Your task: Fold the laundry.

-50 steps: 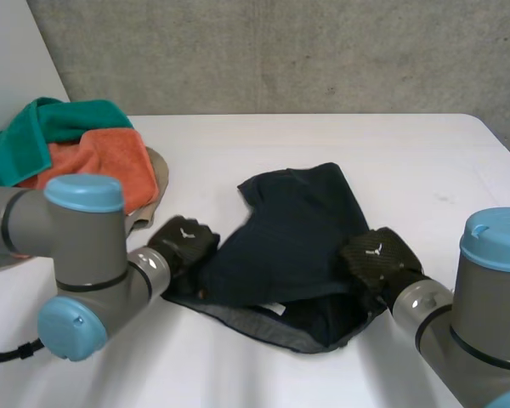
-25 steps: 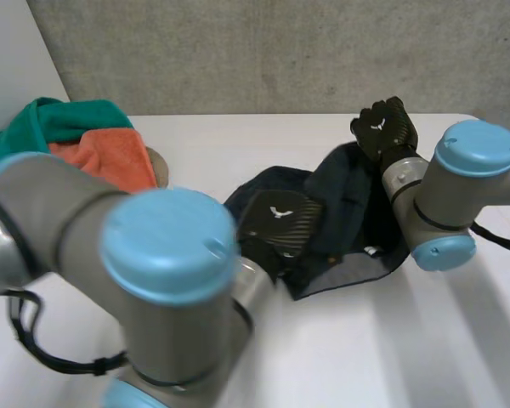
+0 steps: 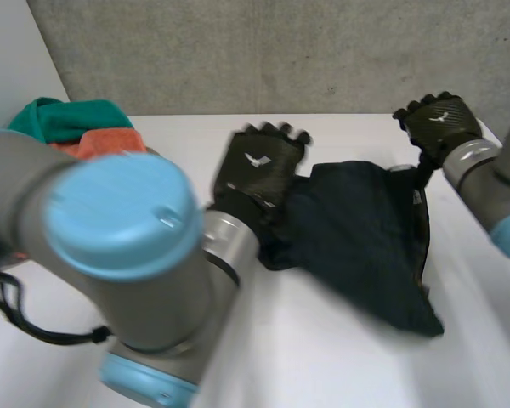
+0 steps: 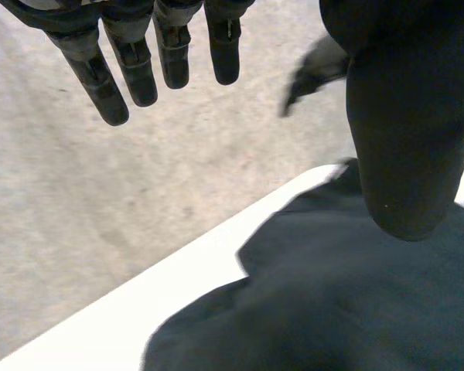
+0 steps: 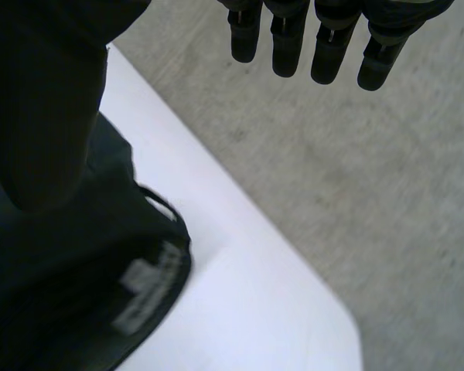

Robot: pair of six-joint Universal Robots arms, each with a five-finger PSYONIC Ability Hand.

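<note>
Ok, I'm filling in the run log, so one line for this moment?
left hand open | right hand open | garment on table, unheld | towels piled aside

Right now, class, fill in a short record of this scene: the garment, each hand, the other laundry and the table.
garment: dark garment, rumpled on the table, not folded
left hand: left hand open, fingers straight, at the garment's far left edge
right hand: right hand open, fingers straight, by its far right corner
other laundry: green towel and orange towel, heaped at the robot's left
table: table, white
</note>
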